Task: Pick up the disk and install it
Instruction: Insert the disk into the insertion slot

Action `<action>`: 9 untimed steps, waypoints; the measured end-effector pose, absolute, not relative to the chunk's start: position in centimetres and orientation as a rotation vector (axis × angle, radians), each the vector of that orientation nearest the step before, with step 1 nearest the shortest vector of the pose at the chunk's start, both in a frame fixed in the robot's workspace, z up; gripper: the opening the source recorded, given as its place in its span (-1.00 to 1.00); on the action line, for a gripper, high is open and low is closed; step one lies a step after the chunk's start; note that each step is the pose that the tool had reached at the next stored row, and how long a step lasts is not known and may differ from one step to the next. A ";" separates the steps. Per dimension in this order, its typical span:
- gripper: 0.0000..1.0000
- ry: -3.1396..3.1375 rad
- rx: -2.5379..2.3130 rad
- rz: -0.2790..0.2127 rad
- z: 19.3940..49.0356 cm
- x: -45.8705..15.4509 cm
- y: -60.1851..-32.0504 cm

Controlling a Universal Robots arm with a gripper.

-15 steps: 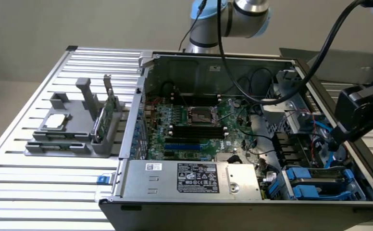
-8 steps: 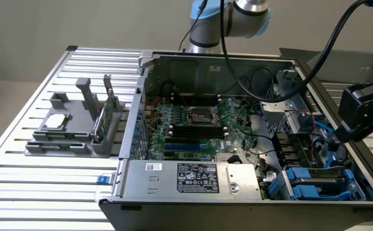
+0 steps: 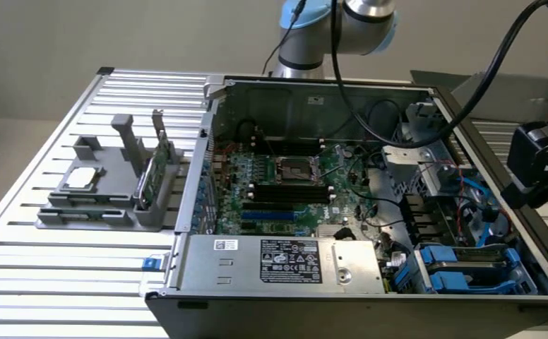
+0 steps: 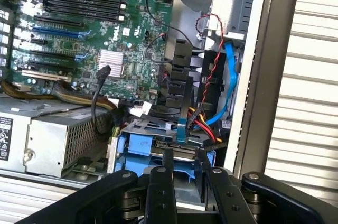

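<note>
Black fingers of the end effector stand in the foreground of the wrist view, spread apart and pinching nothing, with blue plastic visible through the gap between them. Just beyond the fingertips lies the disk. Its blue rails and grey metal top sit in the drive bay at the corner of the open computer case, right beside the perforated power supply. Red, black and blue cables climb the case wall next to the bay. Deeper in, the green motherboard lies flat across the case floor, its dark memory slots in rows.

In the exterior view, the end effector hangs at the exterior view's right, above the case's rim and clear of the bay below. On the slatted metal surface at the exterior view's left stands a grey holder. It carries a small square chip and, upright on edge, a green circuit card. At the far side, the arm rises behind the case.

The job looks well advanced. With the disk down in the case and the end effector empty above it, both the pick-up and the carry appear to be done. It is not possible to tell whether the disk is pushed fully home and latched, so seating it may be what remains.
</note>
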State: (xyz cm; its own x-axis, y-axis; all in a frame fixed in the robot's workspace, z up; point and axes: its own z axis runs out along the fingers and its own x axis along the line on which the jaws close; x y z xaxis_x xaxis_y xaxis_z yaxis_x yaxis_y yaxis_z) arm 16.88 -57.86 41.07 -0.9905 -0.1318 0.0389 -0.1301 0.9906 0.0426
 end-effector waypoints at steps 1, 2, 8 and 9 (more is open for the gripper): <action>-0.39 -3.093 0.194 -0.060 41.1 17.0 -57.8; -0.39 -3.094 0.185 -0.059 41.1 17.1 -57.8; -0.39 -3.100 0.086 -0.061 40.9 17.2 -57.8; -0.39 -3.100 0.064 -0.061 40.9 17.2 -57.8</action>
